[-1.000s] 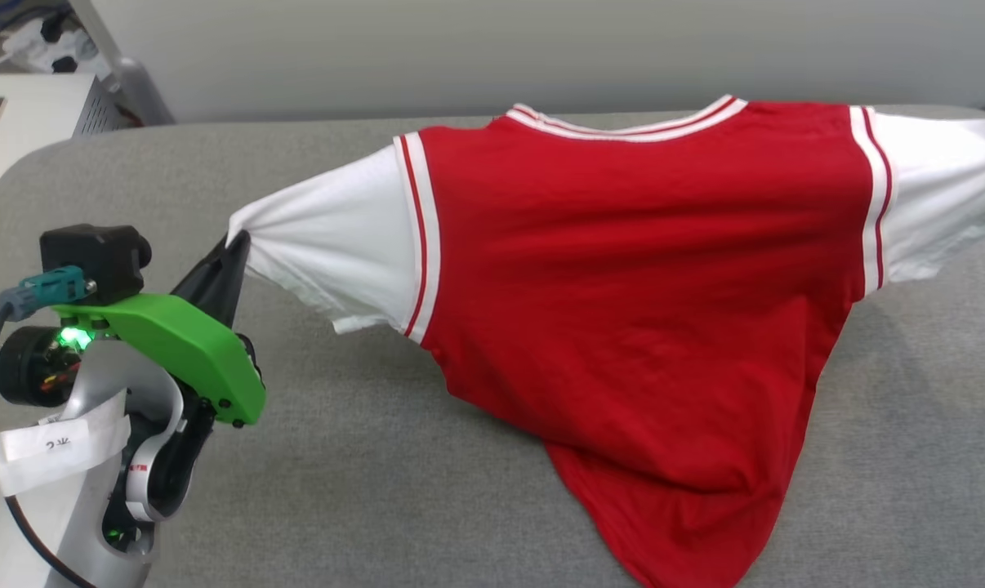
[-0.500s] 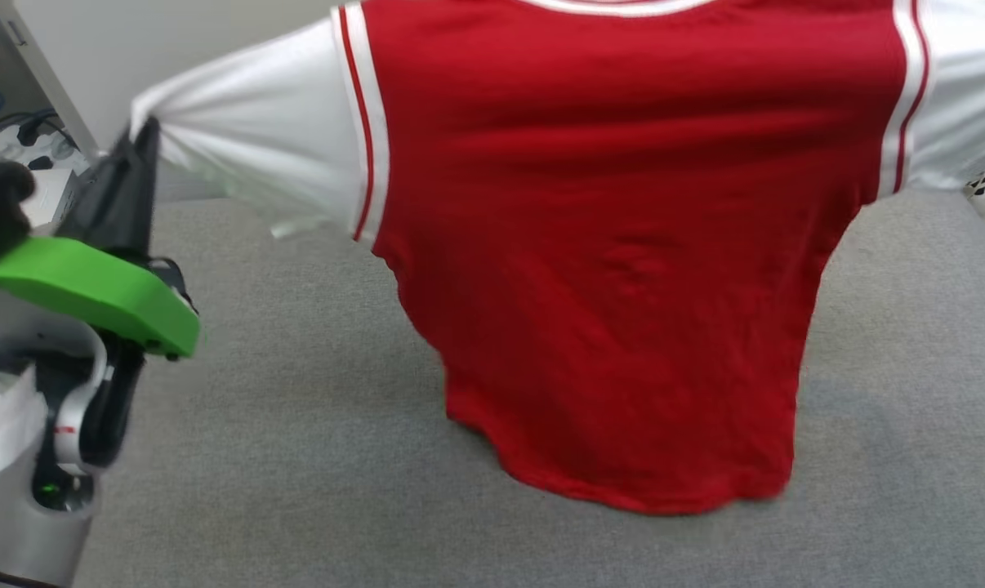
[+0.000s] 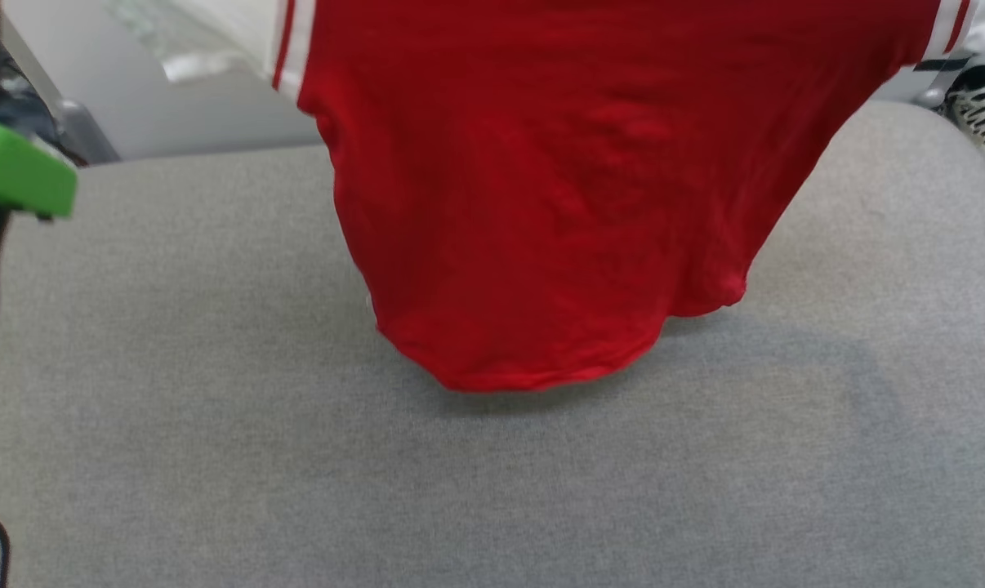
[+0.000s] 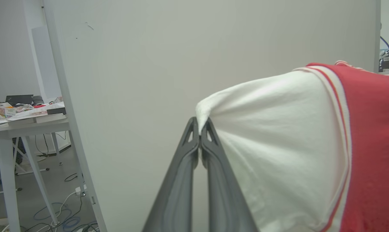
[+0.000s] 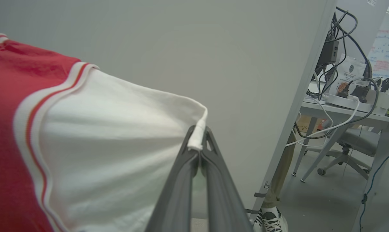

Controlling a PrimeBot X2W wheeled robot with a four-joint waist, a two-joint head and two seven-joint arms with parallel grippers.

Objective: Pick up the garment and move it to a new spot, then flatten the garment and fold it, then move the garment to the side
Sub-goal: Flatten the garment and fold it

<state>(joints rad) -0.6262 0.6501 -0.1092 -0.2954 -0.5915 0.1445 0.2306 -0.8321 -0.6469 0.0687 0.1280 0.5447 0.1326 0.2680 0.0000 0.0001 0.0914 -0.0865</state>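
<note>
The garment [image 3: 541, 188], a red jersey-style T-shirt of soft knit with white short sleeves and red-and-white striped trim, hangs in the air, spread between the two arms over a grey fabric-covered surface [image 3: 215, 425]. Its curved hem [image 3: 525, 377] is the lowest part and casts a shadow right under it; whether it brushes the grey cloth or clears it I cannot tell.

In the left wrist view the left gripper [image 4: 199, 124] has its two long dark fingers pressed together on the bunched edge of one white sleeve [image 4: 272, 145]. The right gripper [image 5: 199, 137] does the same with the folded cuff of the other sleeve [image 5: 117, 135] — both claws are pinching cloth, and the fabric fans taut away from each pinch.

So the long axis runs sleeve to sleeve, across the robot's front. The shirt lies to the right of the left claw and to the left of the right one, and its body drops from that line toward the surface. Neither arm looks nearer; the load seems shared.

Judged from this, the carry is under way, and laying the shirt flat would mean keeping that line level and taut while the hem lands first.

Farther out are a green plastic bracket [image 3: 15, 175] on the left wrist, a pale partition panel [image 4: 181, 48], and a black-and-white sneaker [image 3: 978, 114] beyond the surface.
</note>
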